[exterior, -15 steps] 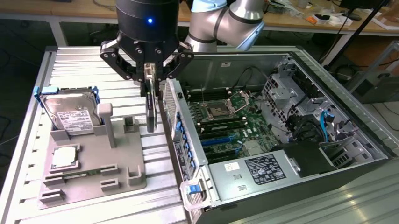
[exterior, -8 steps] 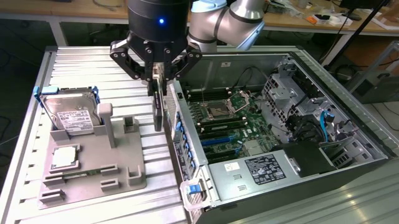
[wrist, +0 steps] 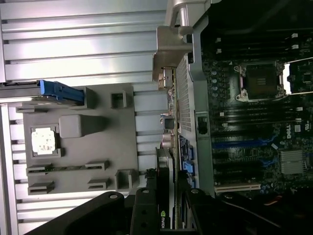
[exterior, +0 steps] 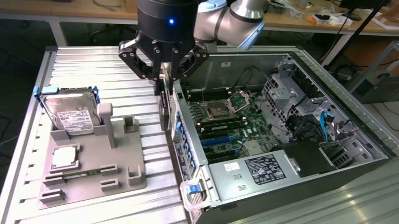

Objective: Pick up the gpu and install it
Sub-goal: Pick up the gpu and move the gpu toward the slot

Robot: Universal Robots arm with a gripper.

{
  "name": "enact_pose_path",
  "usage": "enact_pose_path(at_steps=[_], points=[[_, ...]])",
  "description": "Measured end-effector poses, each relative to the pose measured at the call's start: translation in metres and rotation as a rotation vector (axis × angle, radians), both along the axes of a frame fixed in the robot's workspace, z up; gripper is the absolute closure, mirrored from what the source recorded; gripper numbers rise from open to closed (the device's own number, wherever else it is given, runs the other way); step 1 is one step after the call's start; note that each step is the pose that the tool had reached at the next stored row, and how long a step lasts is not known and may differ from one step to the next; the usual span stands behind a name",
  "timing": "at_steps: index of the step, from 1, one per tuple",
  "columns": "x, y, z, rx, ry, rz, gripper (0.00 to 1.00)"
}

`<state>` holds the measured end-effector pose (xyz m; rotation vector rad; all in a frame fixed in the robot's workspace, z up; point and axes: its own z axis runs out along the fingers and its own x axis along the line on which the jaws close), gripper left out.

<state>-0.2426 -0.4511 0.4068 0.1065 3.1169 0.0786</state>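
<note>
Fingers (exterior: 136,59) are clamped on the top edge of the gpu (exterior: 166,105), which hangs straight below them, long axis level, right over the open computer case's (exterior: 231,70) slotted wall, with the case's motherboard (exterior: 237,121) lying just beyond it.

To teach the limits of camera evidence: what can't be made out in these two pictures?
Exterior view: the gpu hangs edge-on, so neither face shows; the gripper clamped on it covers its top.
Exterior view: the hard drive label's print is too small to read.
Exterior view: the top edge cuts off the arm.
Wrist view: the fingers and the picture's edge hide most of the gpu.
</note>
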Motion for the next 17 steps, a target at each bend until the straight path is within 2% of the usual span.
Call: enact_pose_path(at_steps=[6, 12, 17], points=[[0.0098, 0.0, 0.0, -0.0001, 0.0003, 0.0, 0.73], [0.0103, 0.0, 0.0008, -0.0001, 0.0013, -0.001, 0.73], [0.0103, 0.0, 0.0057, -0.0001, 0.0015, -0.001, 0.73]])
